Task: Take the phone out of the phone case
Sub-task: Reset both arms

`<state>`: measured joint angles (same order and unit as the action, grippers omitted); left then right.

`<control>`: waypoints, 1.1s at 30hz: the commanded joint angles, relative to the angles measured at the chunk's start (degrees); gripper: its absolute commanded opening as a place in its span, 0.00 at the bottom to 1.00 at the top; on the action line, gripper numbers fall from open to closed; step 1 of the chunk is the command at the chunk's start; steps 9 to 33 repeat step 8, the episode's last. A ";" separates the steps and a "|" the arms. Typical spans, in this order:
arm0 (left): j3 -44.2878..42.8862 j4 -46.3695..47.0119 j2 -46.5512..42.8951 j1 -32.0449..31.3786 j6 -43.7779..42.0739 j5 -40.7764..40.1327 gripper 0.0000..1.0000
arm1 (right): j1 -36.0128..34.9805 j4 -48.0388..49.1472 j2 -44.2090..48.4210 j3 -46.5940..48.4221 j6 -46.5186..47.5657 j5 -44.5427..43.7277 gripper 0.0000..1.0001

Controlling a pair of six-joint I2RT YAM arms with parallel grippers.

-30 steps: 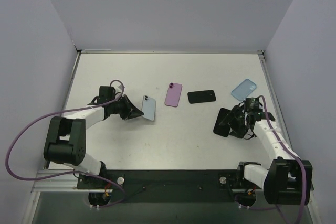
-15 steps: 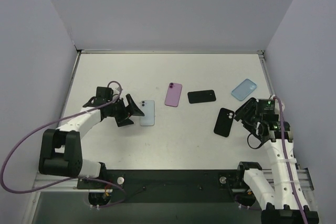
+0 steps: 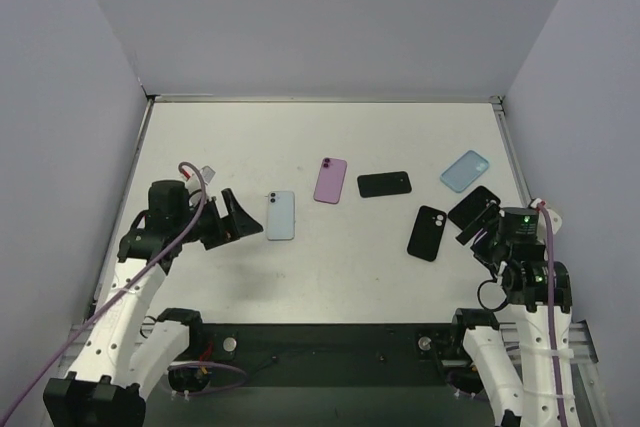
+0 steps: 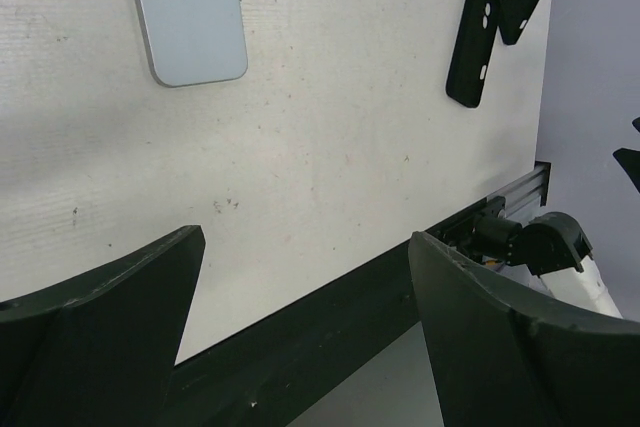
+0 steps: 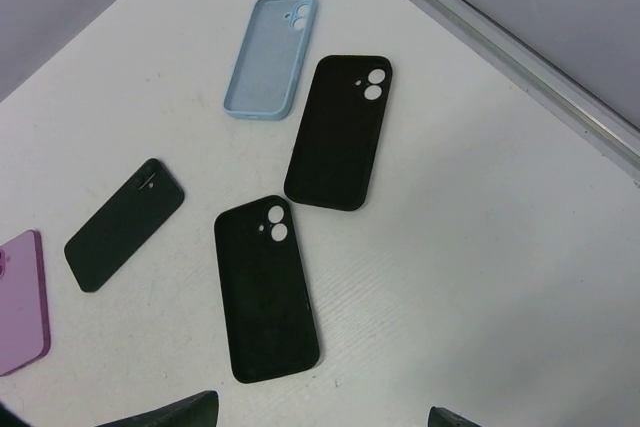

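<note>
Left jaws: spread wide, empty, drawn back toward the near edge. Right jaws: likewise apart and empty, also retracted. A second ago the left jaws held the pale blue phone [image 3: 281,215] tilted on edge while the right jaws were at the black case [image 3: 427,233]. Both items now lie flat on the counter [image 3: 350,267], well apart. Judgement: separation is complete. Farther back lie a purple phone [image 3: 331,179], a dark phone [image 3: 384,184] and a light blue case [image 3: 465,170]. The right wrist view shows counter through the black case's camera cutouts, confirming it is empty. The left wrist view shows the phone's bare back.
</note>
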<state>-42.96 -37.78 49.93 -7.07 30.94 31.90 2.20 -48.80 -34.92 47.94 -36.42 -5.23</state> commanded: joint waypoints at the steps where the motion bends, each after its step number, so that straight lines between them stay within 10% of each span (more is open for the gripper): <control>1: 1.03 -3.18 -3.70 0.13 1.49 -0.70 0.94 | -0.18 -2.71 0.81 -0.30 -1.28 -2.15 0.76; 33: 0.95 -3.79 -4.84 0.13 2.55 -0.44 0.94 | -0.17 -3.06 0.37 -0.40 -1.54 -1.09 0.74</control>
